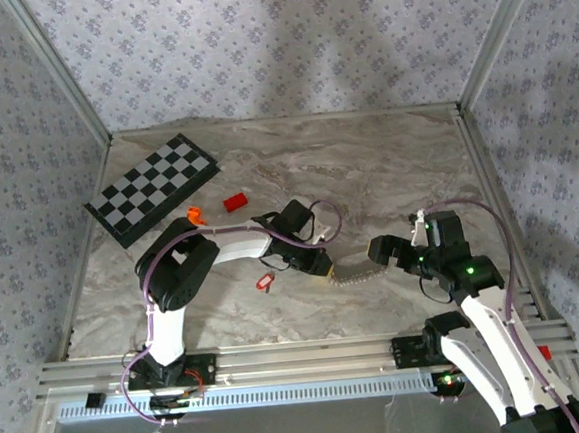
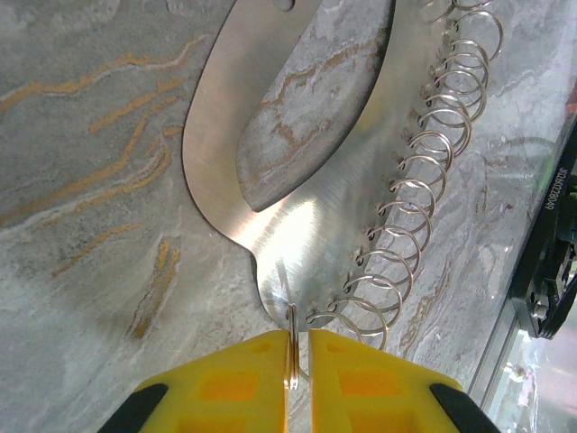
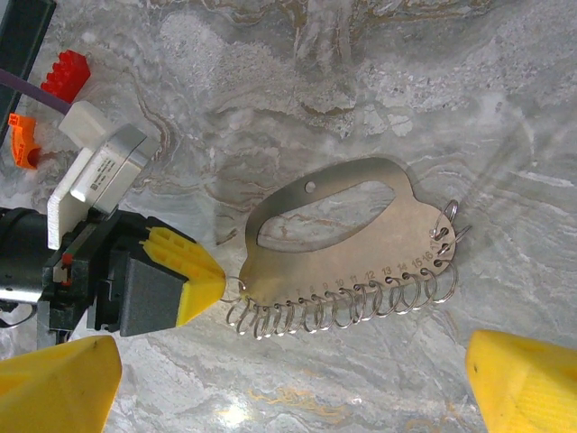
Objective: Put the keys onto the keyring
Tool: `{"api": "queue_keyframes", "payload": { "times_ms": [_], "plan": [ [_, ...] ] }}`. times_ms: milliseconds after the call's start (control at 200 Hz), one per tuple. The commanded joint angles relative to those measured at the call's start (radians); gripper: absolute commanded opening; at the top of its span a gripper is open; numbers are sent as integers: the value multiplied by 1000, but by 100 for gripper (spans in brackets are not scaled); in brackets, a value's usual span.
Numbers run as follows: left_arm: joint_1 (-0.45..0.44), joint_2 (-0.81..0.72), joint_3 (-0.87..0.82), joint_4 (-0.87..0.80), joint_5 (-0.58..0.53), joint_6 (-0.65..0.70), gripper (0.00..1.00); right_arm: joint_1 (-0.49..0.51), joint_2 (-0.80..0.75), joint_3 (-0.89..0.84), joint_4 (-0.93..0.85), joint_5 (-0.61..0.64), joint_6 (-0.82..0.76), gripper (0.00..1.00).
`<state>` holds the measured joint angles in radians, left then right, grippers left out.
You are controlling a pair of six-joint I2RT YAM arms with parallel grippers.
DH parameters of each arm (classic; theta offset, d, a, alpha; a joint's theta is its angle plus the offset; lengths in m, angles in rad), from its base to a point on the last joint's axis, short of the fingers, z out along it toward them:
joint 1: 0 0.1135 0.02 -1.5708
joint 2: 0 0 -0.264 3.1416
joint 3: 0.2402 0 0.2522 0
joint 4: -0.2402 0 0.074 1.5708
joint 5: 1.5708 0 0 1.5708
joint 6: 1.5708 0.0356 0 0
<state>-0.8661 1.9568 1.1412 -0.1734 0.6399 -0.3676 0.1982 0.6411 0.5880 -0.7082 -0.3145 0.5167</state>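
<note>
Between the two hands the ringed metal plate (image 3: 343,225) is being pinched by its end ring (image 2: 291,336) in the narrow left hand (image 2: 297,370); the red-tagged keyring (image 1: 265,281) is lying apart on the counter (image 1: 365,160); the right hand (image 3: 288,379) is being held wide; seemingly the plate is being presented, and a right-hand grip on it is being called for next.

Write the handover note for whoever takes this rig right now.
Left gripper: shut on the end ring of the plate, which is on the table.
Right gripper: open, at the plate's other end, holding nothing.
Keyring, red tag: loose on the table by the left arm, apart from the plate.
Done: one ring pinched.
Left: linking plate and keyring, not yet done.
</note>
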Motion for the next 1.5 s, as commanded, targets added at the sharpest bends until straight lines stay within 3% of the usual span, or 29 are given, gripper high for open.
{"api": "queue_keyframes", "payload": {
  "times_ms": [0, 1494],
  "plan": [
    [-6, -26, 3, -11, 30, 11, 13, -5, -15, 35, -20, -9, 2, 100],
    [-5, 54, 71, -61, 57, 18, 12, -51, -37, 21, -14, -34, -6, 100]
  ]
}}
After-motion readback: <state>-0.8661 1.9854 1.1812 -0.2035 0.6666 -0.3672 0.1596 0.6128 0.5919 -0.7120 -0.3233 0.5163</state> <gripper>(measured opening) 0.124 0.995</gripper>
